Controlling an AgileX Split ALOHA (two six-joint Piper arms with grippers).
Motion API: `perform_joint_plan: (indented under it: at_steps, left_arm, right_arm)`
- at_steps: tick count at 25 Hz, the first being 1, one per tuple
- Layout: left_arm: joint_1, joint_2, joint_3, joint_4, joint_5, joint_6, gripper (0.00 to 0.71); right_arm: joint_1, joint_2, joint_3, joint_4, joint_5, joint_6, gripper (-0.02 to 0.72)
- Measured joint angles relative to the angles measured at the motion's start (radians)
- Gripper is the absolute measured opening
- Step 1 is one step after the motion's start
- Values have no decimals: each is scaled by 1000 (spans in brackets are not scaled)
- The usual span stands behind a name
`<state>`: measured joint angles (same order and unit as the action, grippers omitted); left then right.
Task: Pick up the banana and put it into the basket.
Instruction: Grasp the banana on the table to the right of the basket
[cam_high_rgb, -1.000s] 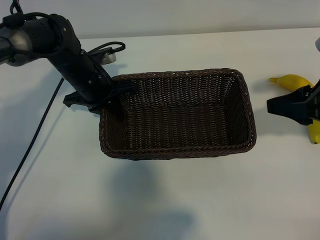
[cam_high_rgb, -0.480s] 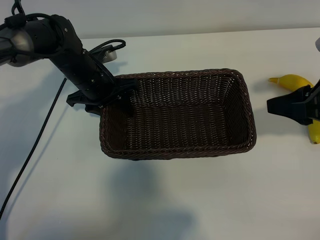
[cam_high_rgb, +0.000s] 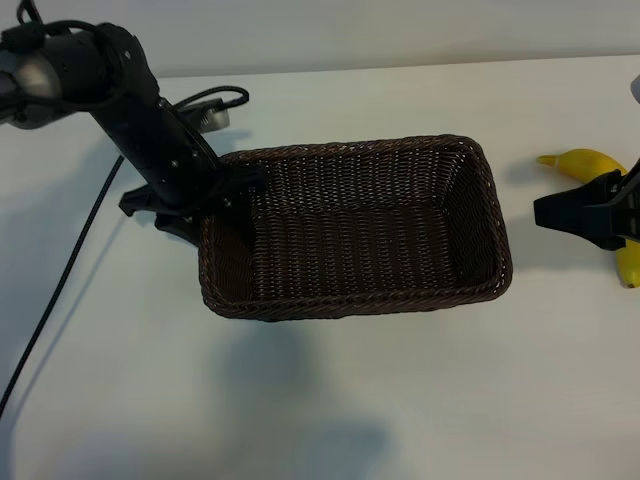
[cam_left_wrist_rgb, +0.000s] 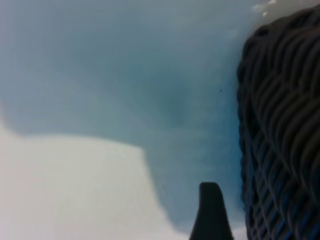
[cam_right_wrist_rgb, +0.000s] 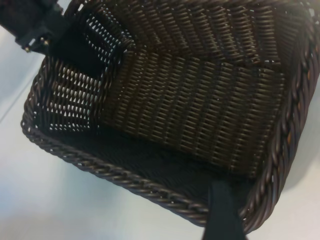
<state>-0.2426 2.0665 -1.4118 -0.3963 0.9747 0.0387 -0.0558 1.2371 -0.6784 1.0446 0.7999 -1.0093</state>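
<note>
Task barely begun: banana (cam_high_rgb: 590, 163) lies on the bench beside the spread, empty right gripper (cam_high_rgb: 590, 212); left gripper (cam_high_rgb: 205, 205), jaws apart, straddles the empty basket (cam_high_rgb: 480, 170) wall.

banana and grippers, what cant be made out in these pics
- Banana: exterior view, its middle is hidden behind the right gripper; it is not gripped.
- Left gripper: exterior view, fingertips blend into the basket wall.
- Left wrist view: only one finger shows, cut off by the edge.
</note>
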Motion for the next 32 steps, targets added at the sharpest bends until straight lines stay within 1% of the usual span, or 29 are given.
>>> perform_joint_plan:
  at_steps: [8, 15, 18, 24, 26, 28, 30, 32]
  left_arm:
    - [0, -113, 0, 115, 46, -53, 552]
    - [0, -244, 0, 160, 71, -64, 552]
    - [0, -294, 0, 244, 93, -73, 553]
    - [0, -311, 0, 500, 198, -135, 553]
    - [0, -311, 0, 562, 199, -151, 553]
    - [0, -311, 0, 592, 199, -158, 553]
    - [15, -311, 0, 596, 199, -158, 553]
    - [52, -311, 0, 597, 199, -158, 554]
  right_arm:
    - [0, 0, 0, 0, 0, 0, 471]
    - [0, 0, 0, 0, 0, 0, 471]
    - [0, 0, 0, 0, 0, 0, 470]
    - [0, 0, 0, 0, 0, 0, 470]
    - [0, 0, 0, 0, 0, 0, 470]
    - [0, 0, 0, 0, 0, 0, 470]
    - [0, 0, 0, 0, 0, 0, 470]
    - [0, 0, 0, 0, 0, 0, 470]
